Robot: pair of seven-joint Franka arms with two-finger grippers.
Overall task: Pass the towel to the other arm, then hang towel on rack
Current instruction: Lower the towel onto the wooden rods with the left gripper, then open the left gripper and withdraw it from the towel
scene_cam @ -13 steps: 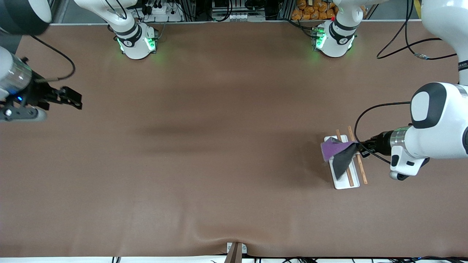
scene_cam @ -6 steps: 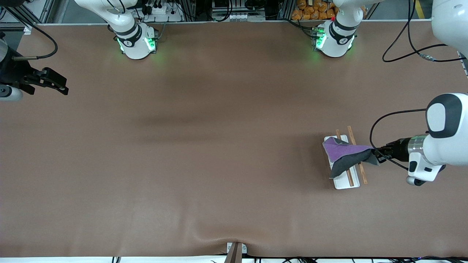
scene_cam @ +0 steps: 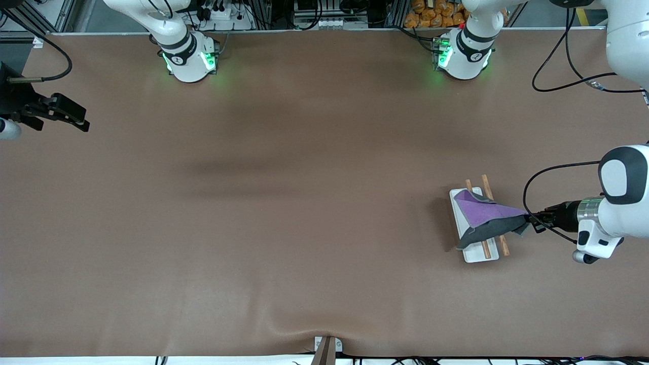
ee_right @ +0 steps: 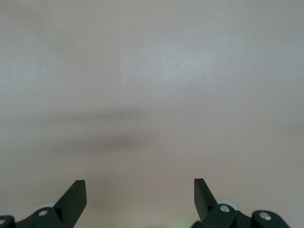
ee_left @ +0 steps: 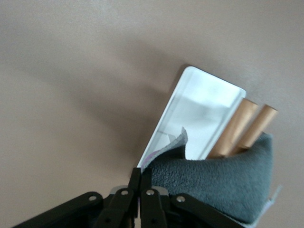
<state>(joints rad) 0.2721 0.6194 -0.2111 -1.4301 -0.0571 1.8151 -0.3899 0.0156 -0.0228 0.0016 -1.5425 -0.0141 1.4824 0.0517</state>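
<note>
The towel point(scene_cam: 485, 219), one in number, lies draped across the two wooden rods of the single rack point(scene_cam: 469, 252) at the right of the front frame, purple side up with a dark grey fold below. The handover appears complete; the hanging appears nearly done, with release and withdrawal remaining. The left hand point(scene_cam: 530, 219) sits just beside the rack toward the frame's right edge, its fingers pinched together on a towel corner. The right hand point(scene_cam: 76, 117) waits at the upper left over the bare counter point(scene_cam: 284, 203), fingers spread apart, holding nothing.
</note>
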